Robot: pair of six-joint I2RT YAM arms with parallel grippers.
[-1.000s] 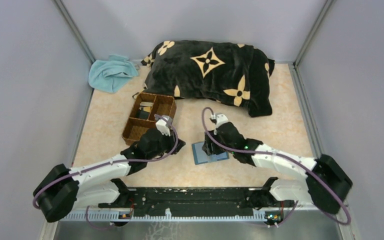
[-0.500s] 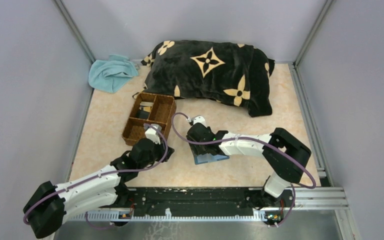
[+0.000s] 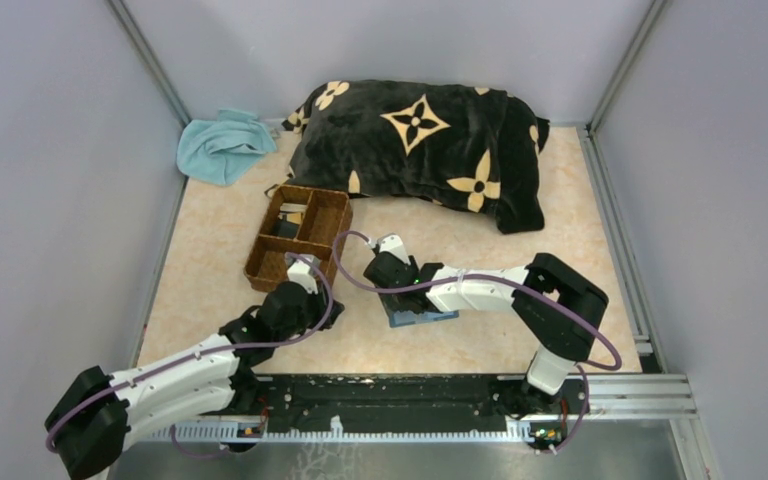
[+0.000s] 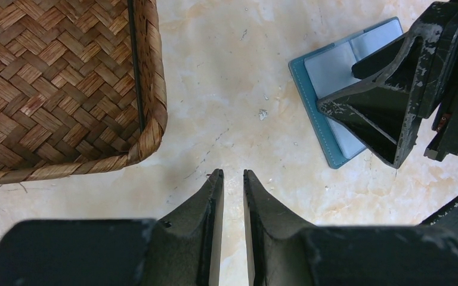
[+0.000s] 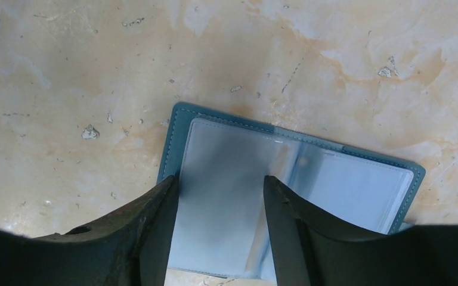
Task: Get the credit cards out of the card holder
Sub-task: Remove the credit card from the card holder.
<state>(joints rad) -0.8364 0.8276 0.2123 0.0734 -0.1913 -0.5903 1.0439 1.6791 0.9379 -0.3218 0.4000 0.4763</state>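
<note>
left gripper (image 4: 229, 174) nearest the bases: jaws barely ajar, nothing in them, hanging over bare table (image 4: 244, 71) just off the near corner of the tray (image 4: 149, 107)

holder (image 5: 334, 173) lies opened flat on the table to its right, pale inside up, long axis roughly left-right

right gripper (image 5: 219, 179) sits straight above it, jaws wide and empty, straddling the holder's left page (contact unclear)

so the right arm is the one in reach; the next pinch looks like its job

can't make out any cards in the holder

tray's far compartments show dark and pale flat bits, too small to call

pillow (image 3: 420, 150) and cloth (image 3: 222, 145) at the back
</note>
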